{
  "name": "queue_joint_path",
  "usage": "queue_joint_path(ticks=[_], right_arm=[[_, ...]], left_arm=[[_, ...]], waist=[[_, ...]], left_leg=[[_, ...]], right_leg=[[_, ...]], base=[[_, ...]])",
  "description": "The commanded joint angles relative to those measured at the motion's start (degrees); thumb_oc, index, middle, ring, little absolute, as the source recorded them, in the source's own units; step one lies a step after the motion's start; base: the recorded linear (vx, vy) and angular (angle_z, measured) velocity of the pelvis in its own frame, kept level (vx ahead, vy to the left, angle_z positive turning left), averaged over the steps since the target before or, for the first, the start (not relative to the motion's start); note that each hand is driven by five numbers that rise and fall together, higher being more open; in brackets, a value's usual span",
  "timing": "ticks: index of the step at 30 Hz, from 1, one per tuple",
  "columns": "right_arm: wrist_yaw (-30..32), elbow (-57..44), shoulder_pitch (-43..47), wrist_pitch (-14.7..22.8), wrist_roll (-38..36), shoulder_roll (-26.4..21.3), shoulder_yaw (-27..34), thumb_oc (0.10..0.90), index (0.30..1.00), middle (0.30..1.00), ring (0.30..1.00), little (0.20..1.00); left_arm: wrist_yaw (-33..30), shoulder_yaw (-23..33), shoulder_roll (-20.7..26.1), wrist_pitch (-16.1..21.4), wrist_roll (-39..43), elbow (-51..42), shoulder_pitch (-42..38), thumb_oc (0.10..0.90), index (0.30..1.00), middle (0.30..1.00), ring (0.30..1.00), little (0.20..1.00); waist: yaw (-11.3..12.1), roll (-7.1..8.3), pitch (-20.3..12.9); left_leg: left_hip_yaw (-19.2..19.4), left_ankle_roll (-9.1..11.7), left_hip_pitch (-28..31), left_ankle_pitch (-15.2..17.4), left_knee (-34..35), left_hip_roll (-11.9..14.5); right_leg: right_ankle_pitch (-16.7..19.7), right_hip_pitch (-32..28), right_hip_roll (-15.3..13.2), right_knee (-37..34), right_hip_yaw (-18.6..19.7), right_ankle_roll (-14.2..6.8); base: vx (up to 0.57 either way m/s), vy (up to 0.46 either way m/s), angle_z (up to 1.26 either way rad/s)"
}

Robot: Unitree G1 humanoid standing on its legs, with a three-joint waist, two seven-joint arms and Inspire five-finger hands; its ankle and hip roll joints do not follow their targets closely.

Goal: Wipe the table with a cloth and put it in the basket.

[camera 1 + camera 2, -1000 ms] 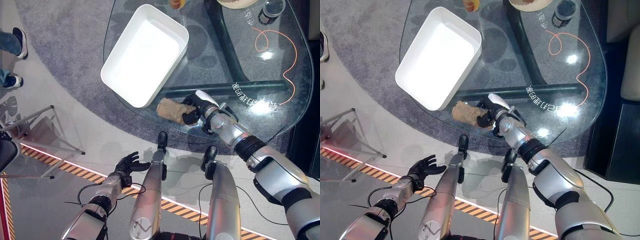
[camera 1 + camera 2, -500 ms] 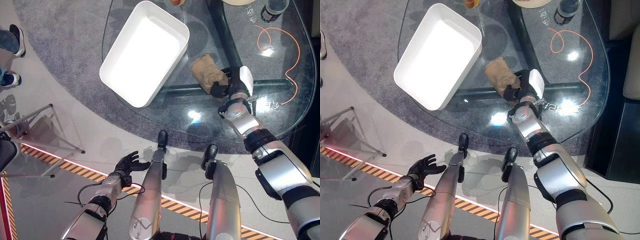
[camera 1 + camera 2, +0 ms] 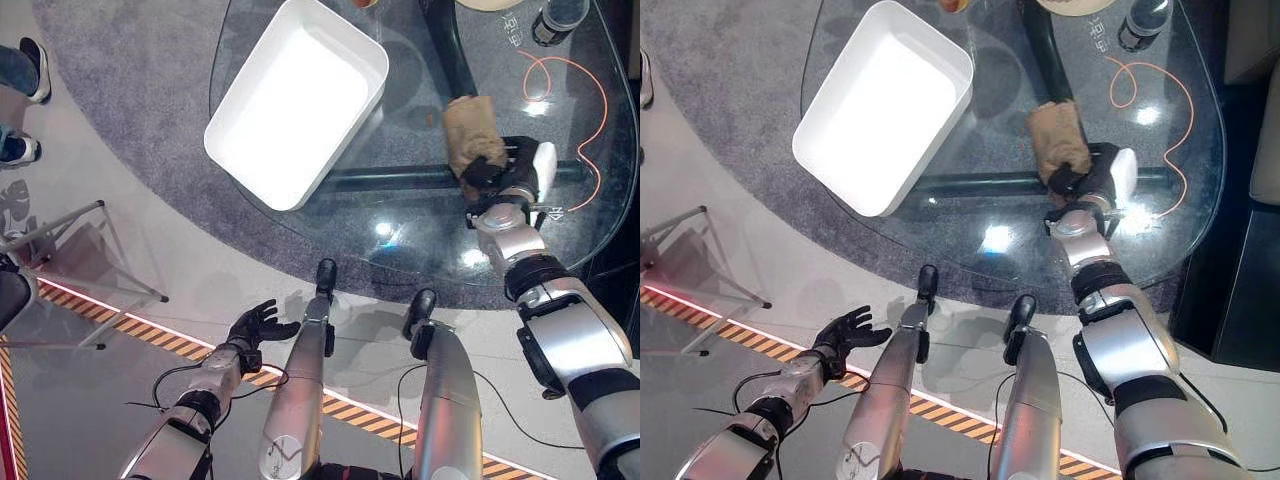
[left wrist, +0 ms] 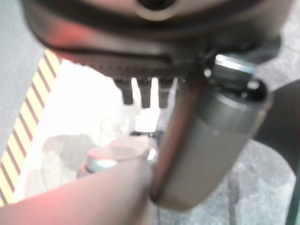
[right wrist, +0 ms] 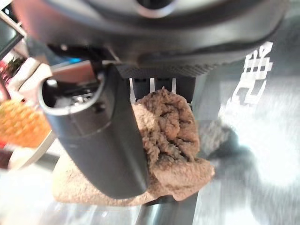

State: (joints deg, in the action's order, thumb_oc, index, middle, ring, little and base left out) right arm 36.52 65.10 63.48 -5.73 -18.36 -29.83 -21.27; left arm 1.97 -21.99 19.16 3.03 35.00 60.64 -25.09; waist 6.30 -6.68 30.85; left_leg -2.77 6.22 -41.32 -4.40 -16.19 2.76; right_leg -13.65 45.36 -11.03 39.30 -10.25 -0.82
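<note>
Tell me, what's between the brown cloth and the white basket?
Bare glass table, seen in both eye views. The cloth, in the right robot hand, lies apart from the basket.

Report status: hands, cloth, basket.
Right robot hand shut on cloth, on glass table. Left robot hand open, idle. Basket empty, unobstructed.

You are looking at a staged living room: glass worktop (image 3: 400, 230) on grey rug (image 3: 130, 90), hazard-striped floor tape (image 3: 130, 335) lower left.

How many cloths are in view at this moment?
1: the brown cloth lies on the glass table, gripped by the right hand, right of the white basket. None visible elsewhere.
</note>
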Motion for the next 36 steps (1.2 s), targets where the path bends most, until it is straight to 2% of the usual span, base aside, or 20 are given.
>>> queue_joint_path(ticks=[1,3,6,21,25,30,34,36], right_arm=[[8.5,8.2,-3.4,-2.0,-4.2,-12.9,3.8,0.100,0.300,0.300,0.300,0.200],[9.0,10.0,-5.6,-1.4,-8.5,-13.9,6.3,0.100,0.300,0.300,0.300,0.200],[8.9,10.9,-6.9,-0.4,-10.9,-14.6,7.6,0.100,0.300,0.300,0.300,0.200],[8.0,11.3,-7.7,3.3,-12.7,-15.7,8.9,0.100,0.300,0.300,0.300,0.200],[7.0,9.6,-5.5,5.6,-9.8,-14.8,6.9,0.100,0.300,0.300,0.300,0.200],[3.4,4.7,-3.3,8.7,-2.4,-13.5,3.1,0.100,0.300,0.300,0.300,0.200],[-0.5,-1.8,-1.5,8.9,4.2,-12.4,-1.5,0.100,0.300,0.300,0.300,0.200],[-2.2,-6.6,-0.9,7.5,6.4,-11.8,-4.3,0.100,0.300,0.300,0.300,0.200]], left_arm=[[-0.3,1.3,3.0,0.3,0.3,1.5,1.8,0.800,0.900,0.900,0.900,0.900],[0.0,1.9,3.9,-0.2,0.4,1.8,1.4,0.800,0.900,0.900,0.900,0.900],[0.6,2.5,4.5,-0.2,0.4,2.3,1.0,0.800,0.900,0.900,0.900,0.900],[1.9,3.0,5.8,-0.6,0.8,4.4,-0.7,0.800,0.900,0.900,0.900,0.900],[2.4,2.8,5.9,-0.3,1.2,5.5,-1.3,0.800,0.900,0.900,0.900,0.900],[2.2,2.6,5.9,-0.4,1.1,5.0,-1.2,0.800,0.900,0.900,0.900,0.900],[2.1,2.7,5.7,-0.2,0.8,4.2,-0.7,0.800,0.900,0.900,0.900,0.900],[1.9,2.7,5.5,-0.1,0.8,3.6,-0.3,0.800,0.900,0.900,0.900,0.900]], waist=[[-1.2,0.34,-1.1],[-1.4,0.67,-1.1],[-1.7,0.87,-1.1],[-2.3,1.64,-1.1],[-2.2,1.68,-1.1],[-2.1,1.65,-1.1],[-2.0,1.71,-1.1],[-2.0,1.79,-1.1]], left_leg=[[3.4,-5.6,-0.4,6.2,-8.5,-3.4],[3.3,-5.7,-0.4,6.3,-8.5,-3.4],[3.2,-5.7,-0.3,6.4,-8.5,-3.3],[3.2,-5.6,0.1,6.4,-7.8,-3.1],[3.3,-5.4,0.5,6.3,-7.3,-3.2],[3.2,-5.2,0.6,6.1,-7.0,-3.3],[3.3,-5.1,0.6,6.0,-6.7,-3.5],[3.4,-5.0,0.7,5.8,-6.5,-3.6]], right_leg=[[9.6,-1.1,3.8,-8.3,0.5,-1.5],[9.8,-1.2,4.0,-8.5,0.6,-1.7],[9.8,-1.3,4.1,-8.6,0.7,-1.9],[10.5,-1.8,4.6,-10.1,1.1,-2.6],[10.4,-2.1,4.5,-10.5,0.9,-2.6],[10.4,-2.2,4.2,-10.7,0.7,-2.6],[10.4,-2.2,4.3,-11.0,0.5,-2.5],[10.4,-2.3,4.3,-11.2,0.4,-2.4]], base=[[-0.01,-0.031,0.02],[-0.01,-0.042,0.01],[0.00,0.000,0.00],[0.00,-0.001,-0.01],[0.00,0.000,0.00],[0.00,0.000,0.00],[0.00,0.000,0.00],[0.00,0.000,0.00]])
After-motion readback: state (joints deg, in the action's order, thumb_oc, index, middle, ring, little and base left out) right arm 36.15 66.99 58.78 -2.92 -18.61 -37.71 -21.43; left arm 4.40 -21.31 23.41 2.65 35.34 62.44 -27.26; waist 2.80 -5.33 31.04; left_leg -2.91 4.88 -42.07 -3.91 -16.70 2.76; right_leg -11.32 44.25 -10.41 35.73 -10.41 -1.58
